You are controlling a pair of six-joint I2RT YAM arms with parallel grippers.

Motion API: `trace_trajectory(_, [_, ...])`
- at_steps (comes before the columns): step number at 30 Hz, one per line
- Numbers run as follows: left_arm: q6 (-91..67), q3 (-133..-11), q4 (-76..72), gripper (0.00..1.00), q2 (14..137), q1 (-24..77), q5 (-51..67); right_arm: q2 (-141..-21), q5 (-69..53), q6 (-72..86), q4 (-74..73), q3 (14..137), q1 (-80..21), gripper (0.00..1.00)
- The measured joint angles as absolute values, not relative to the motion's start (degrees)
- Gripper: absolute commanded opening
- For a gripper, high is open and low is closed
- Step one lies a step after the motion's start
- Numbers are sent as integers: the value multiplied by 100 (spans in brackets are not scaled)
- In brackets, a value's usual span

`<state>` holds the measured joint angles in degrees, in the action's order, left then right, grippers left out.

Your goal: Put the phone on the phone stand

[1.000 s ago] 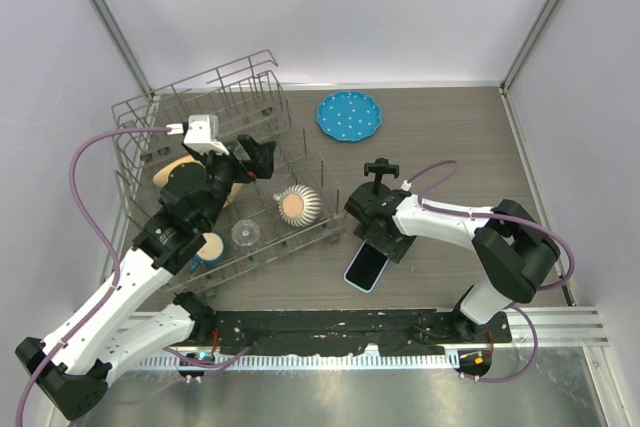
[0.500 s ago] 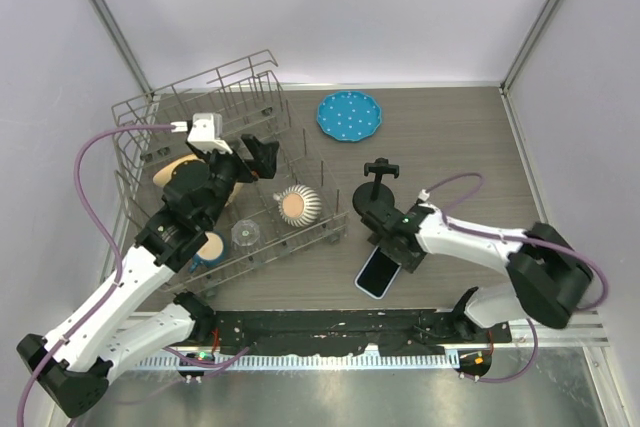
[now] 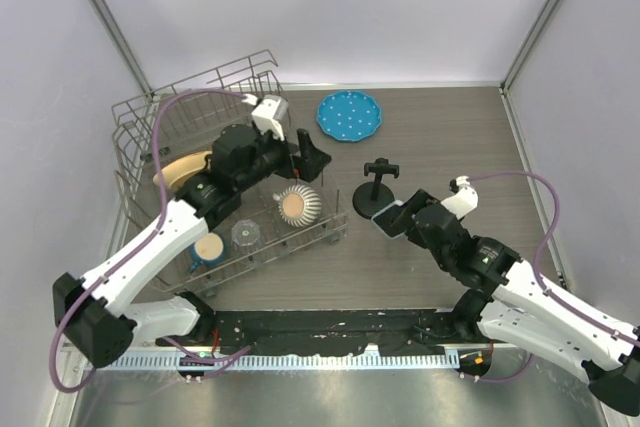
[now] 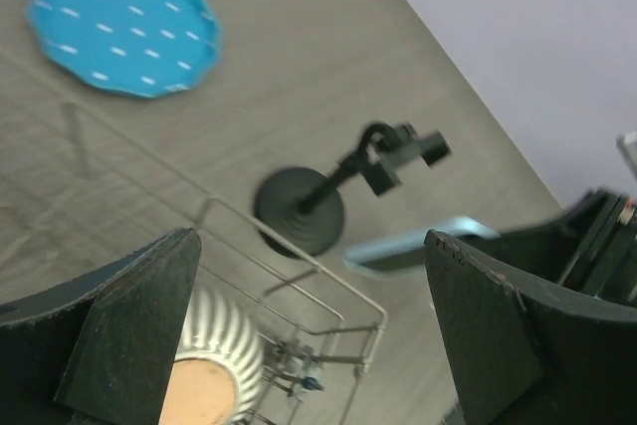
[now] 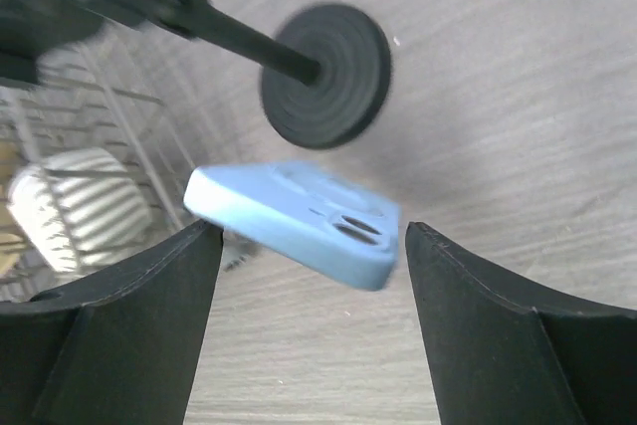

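Blurred cradle of the phone stand (image 5: pixel 328 77)

Pale lavender walls (image 3: pixel 330 7) are enclosing a grey wood-grain table (image 3: pixel 460 137); aluminium posts (image 3: pixel 106 17) are framing its corners.

left arm (image 3: pixel 165 237) stretched forward | left end effector (image 3: pixel 311 154) spread wide | right end effector (image 3: pixel 403 219) clamped across the phone (image 5: pixel 299 221)

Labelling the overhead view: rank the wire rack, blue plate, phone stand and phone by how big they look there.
1. wire rack, by far the largest
2. blue plate
3. phone stand
4. phone: it shows smallest, but the right fingers hold it off the table and hide part of it, so its place is unsure.
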<state>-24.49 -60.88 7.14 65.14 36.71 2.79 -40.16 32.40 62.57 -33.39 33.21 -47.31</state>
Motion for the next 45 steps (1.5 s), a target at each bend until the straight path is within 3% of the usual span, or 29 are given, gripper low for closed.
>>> trace_trajectory(4, [-2567, -6235, 779, 95, 7100, 3680, 1391, -4066, 3461, 5725, -3159, 3798, -4729, 1])
trace_trajectory(9, [-2593, -6263, 934, 95, 7279, 3758, 1975, -4132, 3538, 5494, -2954, 3922, -4729, 1])
trace_trajectory(12, [-2593, -6267, 934, 95, 7218, 3800, 2049, -4211, 3544, 5393, -2969, 3920, -4729, 30])
trace_trajectory(13, [-2593, -6267, 932, 95, 7185, 3811, 2053, -4246, 3546, 5384, -3000, 3920, -4729, 48])
trace_trajectory(14, [-2593, -6267, 932, 95, 7153, 3815, 2053, -4287, 3546, 5393, -3052, 3920, -4729, 55])
trace_trajectory(15, [-2593, -6267, 932, 96, 7107, 3815, 2047, -4327, 3551, 5446, -3094, 3920, -4729, 75])
trace_trajectory(16, [-2591, -6267, 930, 96, 7054, 3815, 2027, -4388, 3548, 5463, -3170, 3920, -4729, 81])
trace_trajectory(28, [-2504, -6267, 923, 97, 6589, 3815, 1647, -5780, 2792, 6195, -4042, 3953, -4713, 84])
trace_trajectory(33, [-2502, -6267, 926, 97, 6587, 3815, 1588, -5457, 2735, 6466, -4053, 3548, -4366, 85])
trace_trajectory(38, [-2497, -6267, 923, 97, 6582, 3817, 1568, -4786, 2469, 6379, -3774, 2729, -3312, 83])
trace_trajectory(45, [-2480, -6267, 926, 97, 6582, 3820, 1538, -4969, 2071, 5874, -3144, 2429, -2786, 82])
